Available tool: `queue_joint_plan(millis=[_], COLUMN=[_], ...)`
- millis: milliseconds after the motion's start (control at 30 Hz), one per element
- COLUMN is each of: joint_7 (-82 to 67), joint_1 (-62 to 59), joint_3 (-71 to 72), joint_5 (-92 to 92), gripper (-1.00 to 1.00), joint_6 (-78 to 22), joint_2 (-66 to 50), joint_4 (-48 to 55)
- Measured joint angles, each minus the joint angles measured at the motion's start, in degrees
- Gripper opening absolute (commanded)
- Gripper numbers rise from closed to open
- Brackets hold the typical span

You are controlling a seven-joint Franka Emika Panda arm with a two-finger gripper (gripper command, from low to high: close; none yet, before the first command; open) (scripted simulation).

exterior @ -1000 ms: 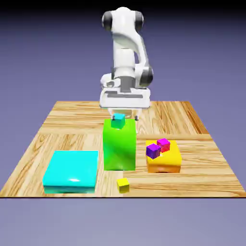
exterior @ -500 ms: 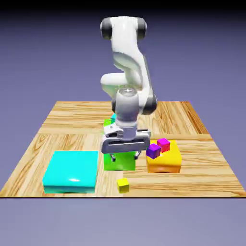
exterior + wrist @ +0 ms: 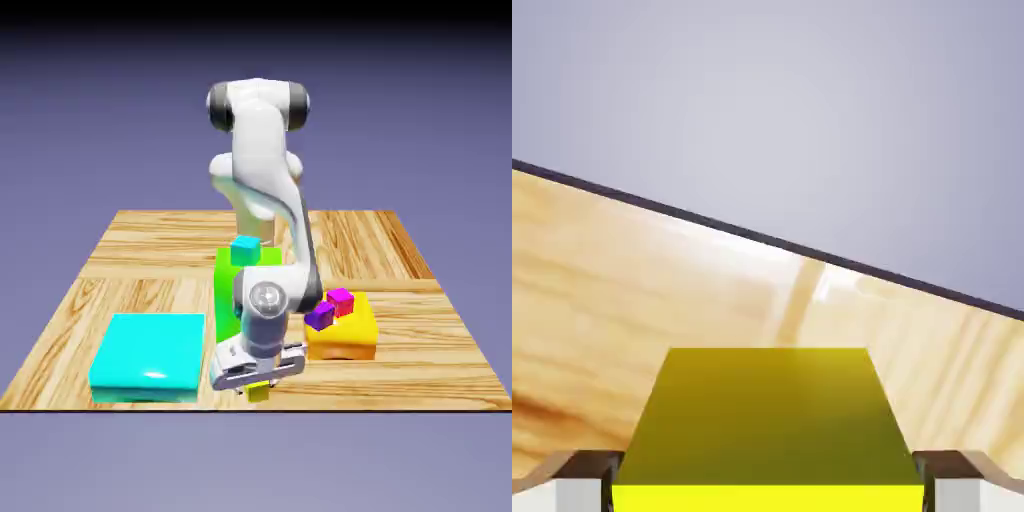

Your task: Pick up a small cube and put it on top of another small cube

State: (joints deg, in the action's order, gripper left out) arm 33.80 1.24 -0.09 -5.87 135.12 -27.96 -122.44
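Observation:
The small cube (image 3: 262, 394), tiny and plain yellow, lies on the wooden table close to its front edge. My gripper (image 3: 258, 386) has come down over it, and the hand hides most of the cube in the exterior view. The hand view shows the small cube (image 3: 767, 420) large between the two grey fingertips (image 3: 584, 472), which press against its left and right sides. My gripper (image 3: 767, 492) is shut on the cube, which still rests on the table.
A tall green block (image 3: 232, 290) with a small teal cube (image 3: 245, 250) on top stands behind the hand. An orange-yellow block (image 3: 348, 338) at the right carries a purple cube (image 3: 320, 317) and a magenta cube (image 3: 341, 300). A flat cyan block (image 3: 148, 355) lies at the left.
The arm swung forward from above the green block and dropped to the table's front edge. The gripper, open before, has shut on the small yellow cube.

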Motion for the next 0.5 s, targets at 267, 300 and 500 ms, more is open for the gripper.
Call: queue_joint_plan(millis=[267, 300, 500], joint_7=[4.6, 5.5, 11.4], joint_1=[2.6, 3.1, 6.8], joint_3=[4.0, 4.7, 9.1], joint_5=[3.3, 3.9, 7.3], gripper=[-1.0, -1.0, -1.0], joint_6=[-8.6, -9.5, -15.2], joint_2=[13.8, 15.8, 28.3], joint_4=[-5.3, -6.4, -13.3])
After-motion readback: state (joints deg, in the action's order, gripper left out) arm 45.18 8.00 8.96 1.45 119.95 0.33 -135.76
